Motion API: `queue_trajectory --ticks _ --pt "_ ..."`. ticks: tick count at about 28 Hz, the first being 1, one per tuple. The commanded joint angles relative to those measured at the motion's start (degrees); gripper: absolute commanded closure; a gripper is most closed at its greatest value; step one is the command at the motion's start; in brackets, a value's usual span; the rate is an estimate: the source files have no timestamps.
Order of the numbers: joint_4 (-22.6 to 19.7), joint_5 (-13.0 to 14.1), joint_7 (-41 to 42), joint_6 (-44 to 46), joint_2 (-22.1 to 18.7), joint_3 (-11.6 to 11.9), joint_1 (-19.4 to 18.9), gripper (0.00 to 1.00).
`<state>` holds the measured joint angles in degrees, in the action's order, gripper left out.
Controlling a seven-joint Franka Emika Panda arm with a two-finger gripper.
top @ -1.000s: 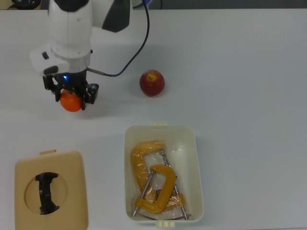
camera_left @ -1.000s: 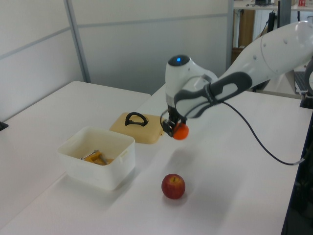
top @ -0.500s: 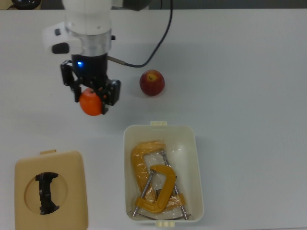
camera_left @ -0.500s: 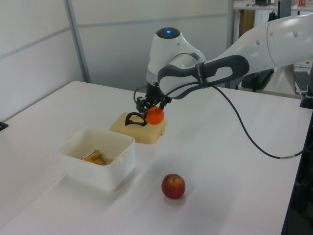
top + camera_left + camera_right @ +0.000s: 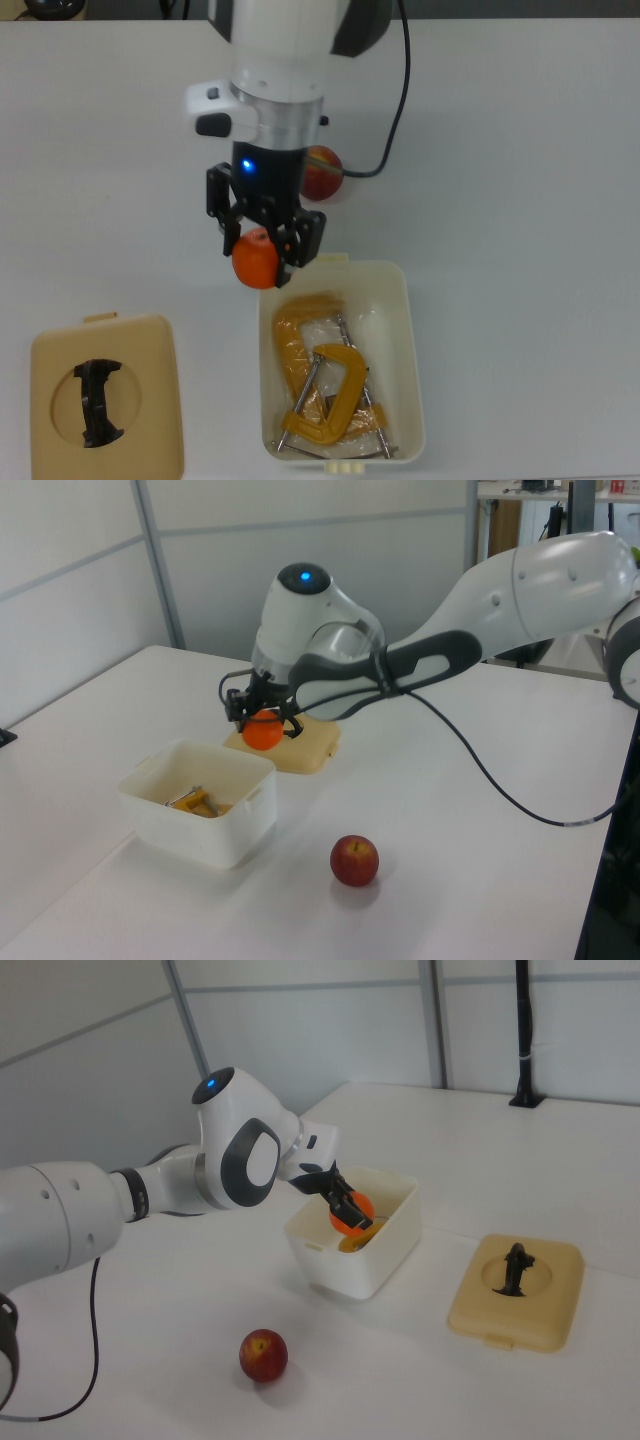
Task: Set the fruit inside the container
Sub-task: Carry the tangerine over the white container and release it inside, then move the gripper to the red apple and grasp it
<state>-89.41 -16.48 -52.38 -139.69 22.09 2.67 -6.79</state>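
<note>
The gripper (image 5: pixel 262 243) is holding the mandarin (image 5: pixel 256 263) in the air, its black fingers (image 5: pixel 309 238) clamped on either side of the fruit; in the top view the mandarin is hanging just over the upper left corner of the container (image 5: pixel 410 330), overlapping its rim; in the left view the mandarin (image 5: pixel 263 730) is showing above the container (image 5: pixel 215 830), clear of its rim, with the gripper (image 5: pixel 258 702) closed around it; in the right view the gripper (image 5: pixel 346 1203) and mandarin (image 5: pixel 352 1213) are sitting over the open mouth of the container (image 5: pixel 340 1265).

The apple (image 5: pixel 326 174) is resting on the white table (image 5: pixel 520 200), well apart from the mandarin, partly hidden behind the arm (image 5: pixel 285 70) in the top view; in the left view the apple (image 5: pixel 354 860) is lying just beside the container, toward the left view's right; in the right view the apple (image 5: pixel 263 1355) is standing alone on the table in front of the container.

Inside the container yellow clamps (image 5: pixel 335 385) are lying on the bottom; the tan lid (image 5: pixel 150 370) with its black handle (image 5: pixel 96 402) is lying flat on the table near the container, at the top view's left; a black cable (image 5: pixel 400 110) is trailing from the arm across the table.
</note>
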Motion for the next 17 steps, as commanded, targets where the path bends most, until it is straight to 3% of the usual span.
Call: queue_trajectory --ticks 1,2,3,13,17 --pt "5.3 -6.62 -9.13 -1.11 4.89 0.41 -2.17 0.78" --pt "5.56 -7.42 -9.93 -1.11 5.41 0.32 -2.52 0.53" --pt "5.57 -8.3 -11.15 -1.11 5.94 0.32 -3.13 0.01" --pt "5.39 -8.13 -10.82 -0.76 5.07 0.23 -3.75 0.0" --pt "2.59 -7.43 -4.95 0.38 2.35 0.23 -3.58 0.0"
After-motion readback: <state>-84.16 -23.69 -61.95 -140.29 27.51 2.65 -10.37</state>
